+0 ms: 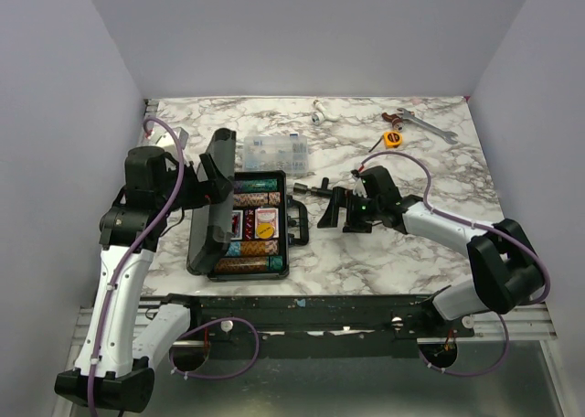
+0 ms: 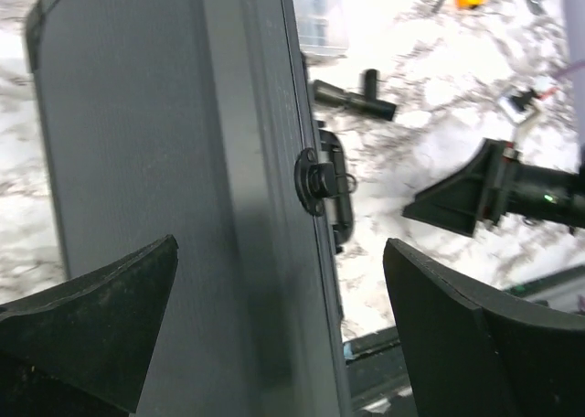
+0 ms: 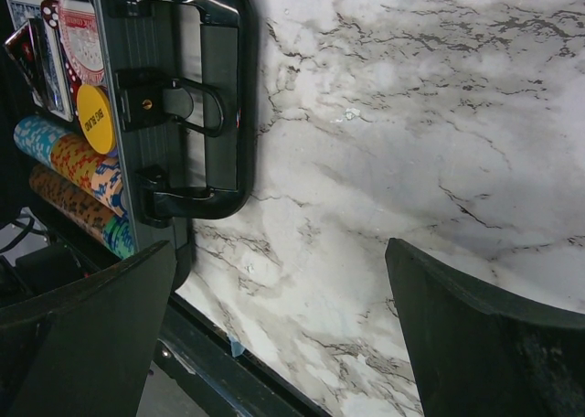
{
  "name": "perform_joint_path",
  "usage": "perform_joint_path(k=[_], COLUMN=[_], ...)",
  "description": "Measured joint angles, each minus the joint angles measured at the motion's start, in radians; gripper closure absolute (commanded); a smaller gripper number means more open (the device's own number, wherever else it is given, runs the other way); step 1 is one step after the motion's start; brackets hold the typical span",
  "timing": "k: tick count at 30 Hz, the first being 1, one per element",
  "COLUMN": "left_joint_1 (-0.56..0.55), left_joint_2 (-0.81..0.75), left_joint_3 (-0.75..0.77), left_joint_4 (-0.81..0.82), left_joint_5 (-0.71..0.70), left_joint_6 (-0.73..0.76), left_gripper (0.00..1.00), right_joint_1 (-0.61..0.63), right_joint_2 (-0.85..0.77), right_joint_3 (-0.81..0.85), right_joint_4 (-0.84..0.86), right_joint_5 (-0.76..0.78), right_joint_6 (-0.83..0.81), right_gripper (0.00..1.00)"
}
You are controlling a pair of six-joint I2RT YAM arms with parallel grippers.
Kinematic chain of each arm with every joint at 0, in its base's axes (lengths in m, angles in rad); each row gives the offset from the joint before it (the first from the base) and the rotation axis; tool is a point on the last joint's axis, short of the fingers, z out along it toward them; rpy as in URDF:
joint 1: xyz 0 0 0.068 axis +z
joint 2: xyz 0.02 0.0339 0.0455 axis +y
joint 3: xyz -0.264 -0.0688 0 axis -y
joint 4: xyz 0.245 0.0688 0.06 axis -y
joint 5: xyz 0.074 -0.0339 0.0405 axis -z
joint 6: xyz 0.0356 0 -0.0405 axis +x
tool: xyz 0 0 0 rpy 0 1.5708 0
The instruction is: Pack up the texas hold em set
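The black case (image 1: 283, 225) lies open on the marble table. Its tray holds rows of multicoloured chips (image 1: 251, 248), card decks (image 1: 239, 223) and a yellow button (image 1: 266, 222). The lid (image 1: 216, 197) stands almost upright at the tray's left side. My left gripper (image 1: 203, 193) is open, with its fingers either side of the lid's edge (image 2: 228, 207), near a latch (image 2: 315, 181). My right gripper (image 1: 327, 211) is open and empty over bare marble, just right of the case handle (image 3: 219, 97). Chips (image 3: 73, 170) and the yellow button (image 3: 94, 120) show in the right wrist view.
A clear compartment box (image 1: 278, 150) sits right behind the case. A black T-shaped tool (image 1: 311, 188) lies by the handle. A yellow tape measure (image 1: 392, 140), a wrench (image 1: 425, 124) and a small metal part (image 1: 316, 115) lie at the back.
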Motion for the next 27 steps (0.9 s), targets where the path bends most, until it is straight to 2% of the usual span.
perform_joint_path(k=[9, 16, 19, 23, 27], left_joint_1=[0.0, -0.002, -0.014, -0.074, -0.142], left_joint_2=[-0.006, 0.038, 0.109, 0.261, 0.337], left_joint_3=[-0.031, -0.074, -0.1, -0.138, -0.165], left_joint_4=[0.095, 0.163, 0.198, 0.249, 0.288], left_joint_5=[0.23, 0.31, 0.331, 0.342, 0.343], left_joint_6=[-0.038, -0.047, -0.047, -0.046, -0.05], left_gripper=[0.06, 0.2, 0.25, 0.34, 0.41], right_joint_1=[0.003, 0.01, 0.012, 0.013, 0.013], right_joint_2=[0.007, 0.067, 0.098, 0.145, 0.215], right_joint_3=[0.0, 0.027, 0.048, 0.064, 0.09], right_joint_4=[0.0, -0.006, 0.023, 0.118, 0.217], right_joint_5=[0.002, 0.024, 0.005, -0.054, -0.104], right_joint_6=[0.0, -0.006, -0.004, 0.029, 0.076], right_gripper=[0.0, 0.01, 0.08, 0.27, 0.43])
